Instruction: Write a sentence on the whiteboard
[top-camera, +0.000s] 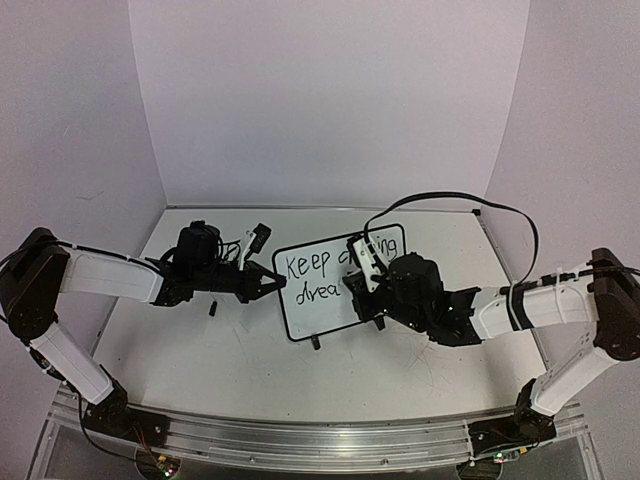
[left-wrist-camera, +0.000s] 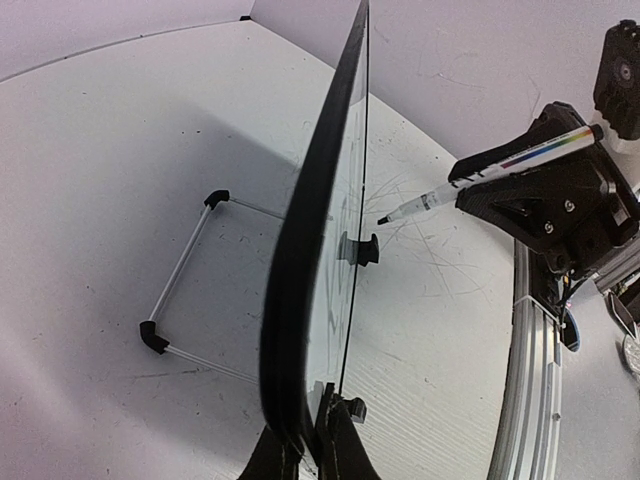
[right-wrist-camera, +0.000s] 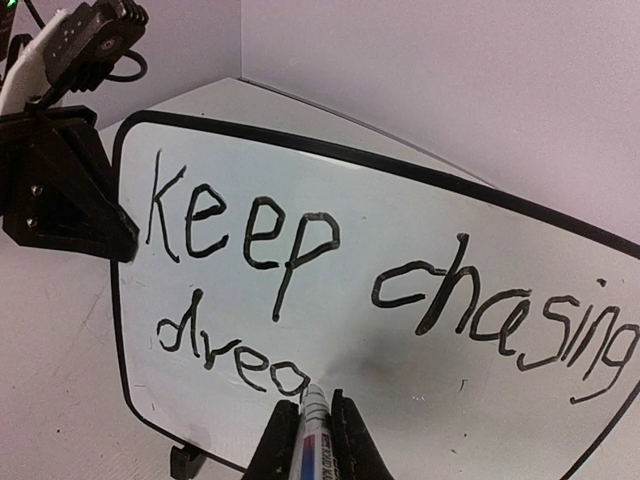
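The whiteboard stands upright at mid-table on its black feet. The sentence on it reads "Keep chasing" with "drea" below. My left gripper is shut on the board's left edge; in the left wrist view the board is seen edge-on between the fingers of that gripper. My right gripper is shut on the marker. The marker's tip touches the board just right of the "a". The right gripper hides part of "chasing" from above.
A thin white rod frame with black corners lies on the table behind the board. A small black piece lies near the left arm. A black cable arcs over the right arm. An aluminium rail runs along the near edge.
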